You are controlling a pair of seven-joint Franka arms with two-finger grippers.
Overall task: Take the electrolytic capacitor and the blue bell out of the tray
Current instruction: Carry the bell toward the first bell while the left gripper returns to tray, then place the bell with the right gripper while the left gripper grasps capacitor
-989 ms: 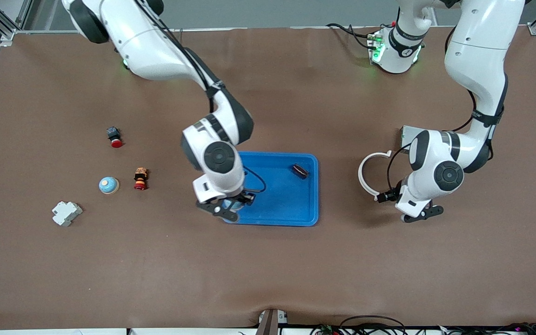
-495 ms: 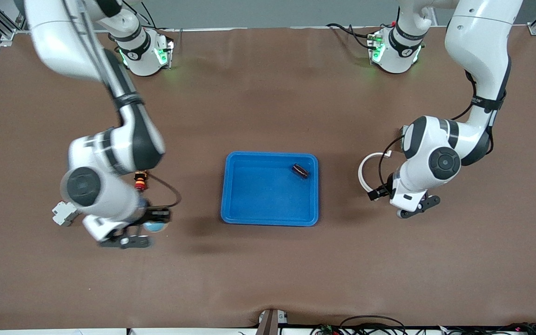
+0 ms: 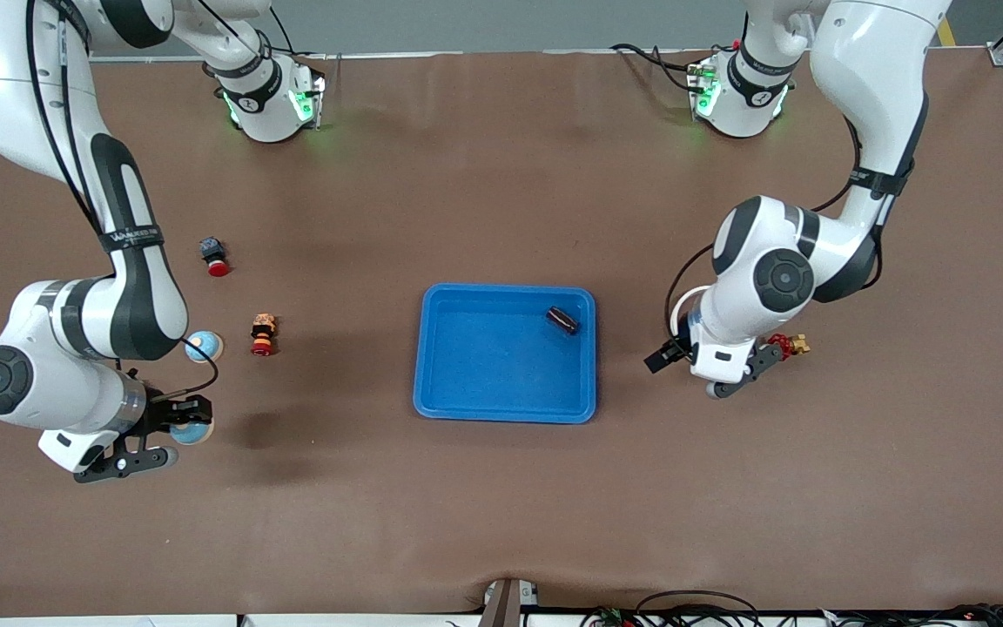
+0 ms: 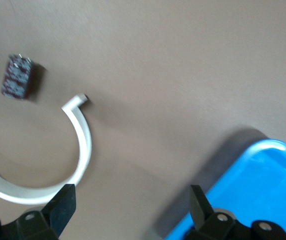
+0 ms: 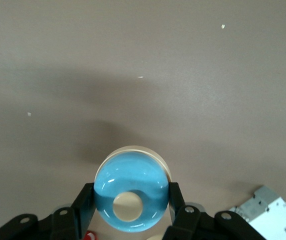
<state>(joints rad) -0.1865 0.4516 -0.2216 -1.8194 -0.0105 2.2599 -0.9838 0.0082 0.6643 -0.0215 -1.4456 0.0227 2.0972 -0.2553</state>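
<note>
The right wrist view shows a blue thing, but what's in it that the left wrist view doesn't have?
Only the right wrist view shows the right gripper shut on the blue bell, plus a white block. Only the left wrist view shows the open left gripper, a white ring piece, a small dark part and the blue tray. Both show the brown table.

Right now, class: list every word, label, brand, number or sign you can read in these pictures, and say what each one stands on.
None can be read with certainty.
Black band on the right arm: white lettering, too small to read.
Black band on the left arm: white lettering, too small to read.
Round marks on both arm bases: too small to read.
Blue tray, blue bell and white ring: no text visible.
</note>
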